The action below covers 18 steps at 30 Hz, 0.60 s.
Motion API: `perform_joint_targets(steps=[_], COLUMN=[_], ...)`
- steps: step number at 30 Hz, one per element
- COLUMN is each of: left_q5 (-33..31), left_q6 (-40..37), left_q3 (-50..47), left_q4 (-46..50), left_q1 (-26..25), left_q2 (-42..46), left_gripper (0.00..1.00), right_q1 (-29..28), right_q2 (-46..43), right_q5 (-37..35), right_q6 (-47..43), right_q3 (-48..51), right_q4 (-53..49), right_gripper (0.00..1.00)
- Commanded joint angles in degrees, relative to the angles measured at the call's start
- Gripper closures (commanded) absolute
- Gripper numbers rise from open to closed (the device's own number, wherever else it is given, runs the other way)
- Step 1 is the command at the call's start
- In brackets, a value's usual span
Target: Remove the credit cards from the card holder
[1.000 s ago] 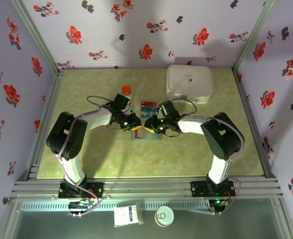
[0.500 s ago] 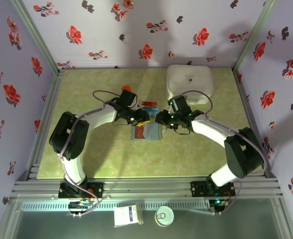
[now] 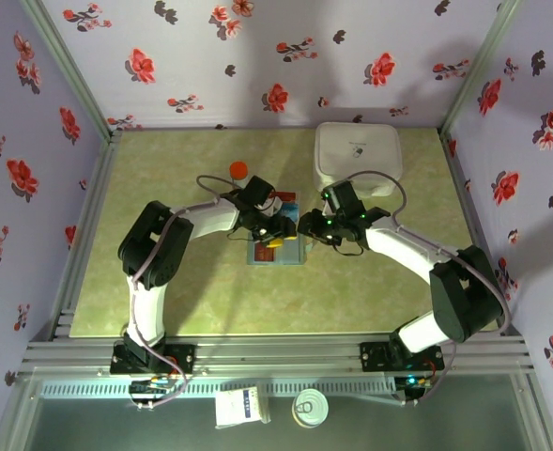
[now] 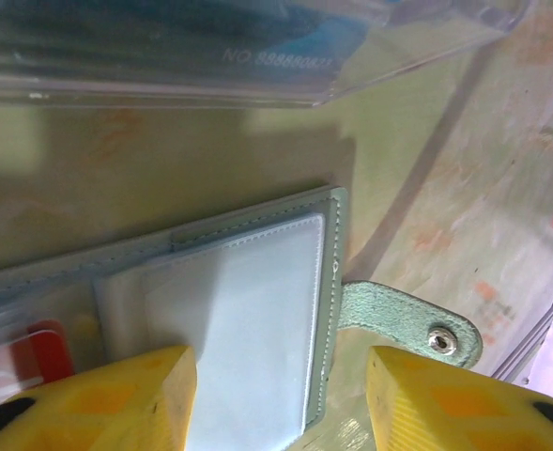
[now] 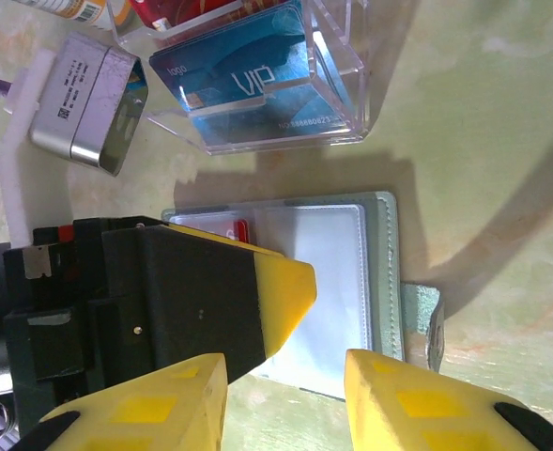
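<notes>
overhead view, wrist close-ups — sharing card holder (image 5: 386, 282)

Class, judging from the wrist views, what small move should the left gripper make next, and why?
Probably shift the left gripper sideways toward the red card and close on its exposed edge. Its jaws stand open over the holder's clear sleeve, gripping nothing, while the red card sits in a pocket beside one finger.

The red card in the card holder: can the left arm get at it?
Probably yes: the left gripper is open above the card holder, the red card beside one finger, though tucked in a sleeve.
</notes>
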State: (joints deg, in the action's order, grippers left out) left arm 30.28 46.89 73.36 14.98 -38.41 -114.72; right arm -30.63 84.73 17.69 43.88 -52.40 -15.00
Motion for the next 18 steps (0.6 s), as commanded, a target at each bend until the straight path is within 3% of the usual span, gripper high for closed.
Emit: perform_joint_targets(steps=[1, 9, 18], left_q5=[1.06, -1.52, -3.03], left_q6=[0.56, -1.48, -2.69], left_q3=[1.34, -0.55, -9.56], left_q4=[-0.22, 1.88, 1.75], left_q1=[-0.43, 1.21, 6.18], left_q2=[-0.6, 5.31, 13.16], left_gripper=[0.49, 0.49, 0.52], right_q1=[0.4, -0.36, -4.08], right_q2=[-1.28, 1.96, 9.48], right_q5=[-1.02, 2.55, 6.04], right_q6=[-0.61, 1.46, 3.23], right_q3=[0.59, 0.38, -3.54], right_q4=[-0.72, 2.84, 6.24], right_gripper=[0.61, 0.61, 0.62])
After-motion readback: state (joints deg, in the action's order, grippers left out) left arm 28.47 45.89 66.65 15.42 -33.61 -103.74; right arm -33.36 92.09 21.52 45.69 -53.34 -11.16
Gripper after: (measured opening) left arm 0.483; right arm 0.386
